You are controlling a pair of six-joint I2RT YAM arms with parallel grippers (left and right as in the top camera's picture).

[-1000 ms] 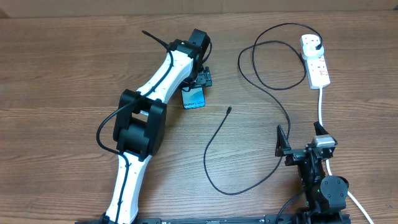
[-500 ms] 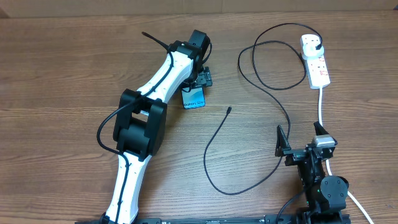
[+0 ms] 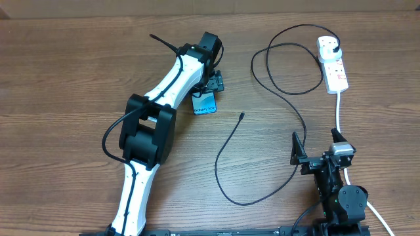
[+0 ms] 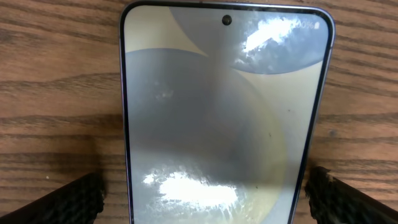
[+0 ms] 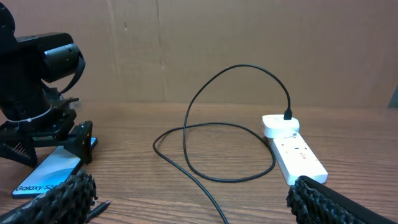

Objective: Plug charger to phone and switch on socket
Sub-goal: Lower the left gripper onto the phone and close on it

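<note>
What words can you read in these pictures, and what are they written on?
"Galaxy S": on the lit screen of the phone; the letters after that are not clear enough to read.
Red markings on the socket: too small to read.
No other writing can be seen.

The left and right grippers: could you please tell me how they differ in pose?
The left gripper reaches out to the middle of the table, while the right gripper sits back by its near edge. The left gripper points down with its jaws either side of the phone; the right gripper looks level across the table toward the socket, with nothing in its jaws. Both are open, holding nothing.
</note>
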